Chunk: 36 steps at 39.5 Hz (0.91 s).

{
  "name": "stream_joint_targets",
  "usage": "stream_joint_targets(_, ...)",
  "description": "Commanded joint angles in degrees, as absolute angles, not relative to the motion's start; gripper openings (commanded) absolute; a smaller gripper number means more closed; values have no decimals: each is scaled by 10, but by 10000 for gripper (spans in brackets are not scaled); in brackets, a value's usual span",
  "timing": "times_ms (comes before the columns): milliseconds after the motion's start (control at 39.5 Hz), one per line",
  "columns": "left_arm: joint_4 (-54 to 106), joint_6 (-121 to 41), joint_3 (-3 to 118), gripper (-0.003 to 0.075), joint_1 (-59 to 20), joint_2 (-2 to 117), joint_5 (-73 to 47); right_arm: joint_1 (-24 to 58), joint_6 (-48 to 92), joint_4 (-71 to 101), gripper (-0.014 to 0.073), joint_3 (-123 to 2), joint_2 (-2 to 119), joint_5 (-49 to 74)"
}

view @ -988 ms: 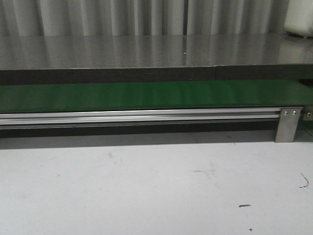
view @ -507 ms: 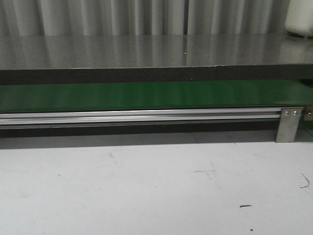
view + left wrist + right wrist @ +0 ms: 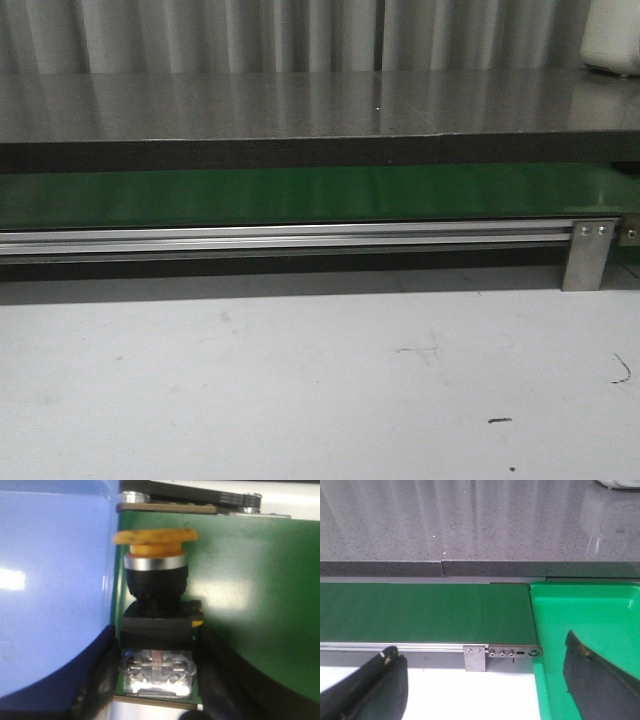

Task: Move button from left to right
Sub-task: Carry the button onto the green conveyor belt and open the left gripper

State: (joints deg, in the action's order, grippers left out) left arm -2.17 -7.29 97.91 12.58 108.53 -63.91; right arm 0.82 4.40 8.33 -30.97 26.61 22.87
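The button lies on its side on the green belt, with its orange-yellow cap, silver ring and black body seen in the left wrist view. My left gripper is shut on the button's boxy body, one dark finger against each side. My right gripper is open and empty, hanging over the belt's right end and the edge of a green tray. The front view shows the belt but no button and no gripper.
A blue container wall stands right beside the button. A grey stone counter runs behind the belt, with a white object at its far right. An aluminium rail and bracket front the belt above the white table.
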Motion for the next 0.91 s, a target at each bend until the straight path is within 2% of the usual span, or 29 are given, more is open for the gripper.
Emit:
stream_joint_targets(0, -10, -64, 976, 147, 113, 1054, -612, 10, 47, 80, 645, -331, 273, 182)
stream_joint_targets(405, 13, -68, 927, 148, 82, 1087, -583, 10, 47, 80, 645, -331, 273, 183)
stream_joint_targets(507, 13, -68, 927, 173, 75, 1087, -577, 10, 47, 80, 645, -331, 273, 183)
stream_joint_targets(557, 13, -69, 928, 221, 74, 1087, -577, 10, 47, 80, 645, -331, 273, 183)
stream_joint_targets(760, 15, -71, 931, 541, 57, 1082, -588, 10, 47, 80, 645, -331, 273, 183)
stream_joint_targets(811, 15, -72, 937, 572, 50, 1074, -589, 10, 47, 80, 645, -331, 273, 183)
stream_joint_targets(887, 15, -72, 950, 571, 38, 1061, -589, 10, 47, 80, 645, -331, 273, 183)
